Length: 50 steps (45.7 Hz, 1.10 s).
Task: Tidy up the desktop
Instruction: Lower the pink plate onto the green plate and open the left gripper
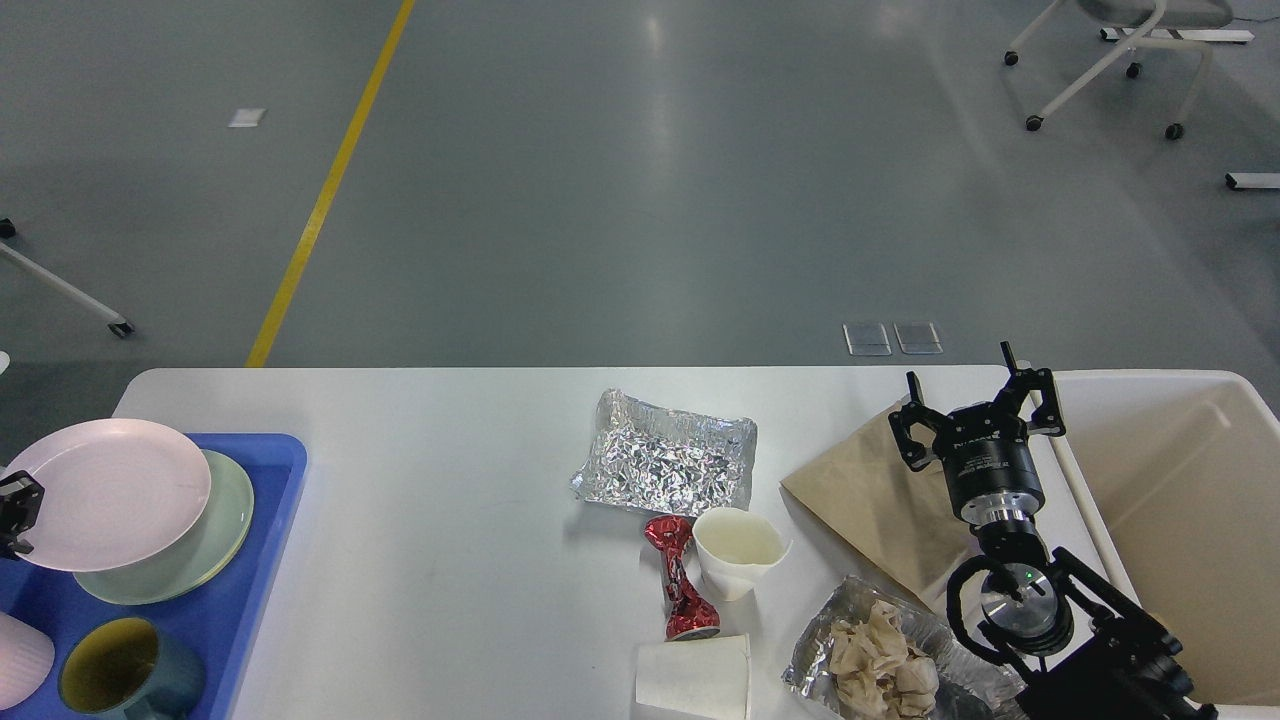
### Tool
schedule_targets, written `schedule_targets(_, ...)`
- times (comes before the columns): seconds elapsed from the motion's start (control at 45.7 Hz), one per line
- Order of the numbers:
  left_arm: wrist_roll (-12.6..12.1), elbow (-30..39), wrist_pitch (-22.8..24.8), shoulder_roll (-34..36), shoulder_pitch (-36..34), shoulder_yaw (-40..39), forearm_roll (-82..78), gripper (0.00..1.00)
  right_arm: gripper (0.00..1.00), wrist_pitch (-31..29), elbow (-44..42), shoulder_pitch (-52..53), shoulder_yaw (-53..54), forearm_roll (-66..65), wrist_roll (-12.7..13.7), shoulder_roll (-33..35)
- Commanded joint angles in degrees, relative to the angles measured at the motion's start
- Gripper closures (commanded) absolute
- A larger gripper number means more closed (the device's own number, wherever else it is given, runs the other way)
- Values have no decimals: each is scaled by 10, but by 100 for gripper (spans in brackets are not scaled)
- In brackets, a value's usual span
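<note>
White and smooth, the worktop point(440, 560) fills the lower half of the head view, its near edge cut off by the bottom of the frame.

At the lower left a blue tray point(262, 560) runs off the left and bottom edges. In it lies a pale green plate point(215, 540); the left gripper holds a pink plate over it, hiding most of it. Below them stands a teal mug point(125, 680), and a pink object point(20, 655) is cut off at the left edge, too little shown to name.

At the left edge beside the pink plate, a small black part of the left gripper point(15, 512) shows; whether its fingers are apart or together I cannot tell.

Near the frame's centre lies a crumpled foil sheet point(665, 462). Just below it are a red wrapper point(680, 580) and a dented white paper cup point(738, 548), side by side. A second paper cup point(695, 678) lies on its side at the bottom edge, partly cut off.

At the lower right a foil tray point(850, 610) holds crumpled brown paper point(880, 660), its right part hidden by the right arm. A brown paper bag point(870, 500) lies flat, partly behind the arm. The right gripper point(975, 400) stands above it, fingers spread apart and empty.

A cream bin point(1180, 500) sits at the far right, cut off by the frame.
</note>
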<state>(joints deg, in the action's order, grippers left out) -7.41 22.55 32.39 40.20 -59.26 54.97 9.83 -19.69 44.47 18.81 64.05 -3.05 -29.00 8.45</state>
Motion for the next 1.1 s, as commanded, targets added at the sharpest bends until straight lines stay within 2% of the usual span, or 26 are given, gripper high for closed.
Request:
schedule_targets(0.0, -4, 0, -4, -9, 1, -4, 0, 100, 0, 0, 0, 0, -1, 0, 0, 1)
schedule_targets(0.657, -8, 22, 0, -13, 8, -19, -1, 98, 0, 0, 0, 0, 0, 0, 0, 0)
schedule_targets(0.701, -9, 22, 0, -13, 8, -19, -2, 91, 0, 0, 0, 0, 0, 0, 0, 0)
schedule_targets(0.788, -9, 22, -11, -13, 7, -19, -3, 56, 0, 0, 0, 0, 0, 0, 0, 0)
schedule_targets(0.898, -9, 22, -21, -12, 7, -19, -2, 29, 0, 0, 0, 0, 0, 0, 0, 0)
schedule_targets(0.964, -9, 22, -22, -11, 6, -19, -2, 19, 0, 0, 0, 0, 0, 1, 0, 0)
schedule_targets(1.073, -9, 22, -22, -10, 6, -21, -4, 15, 0, 0, 0, 0, -1, 0, 0, 0)
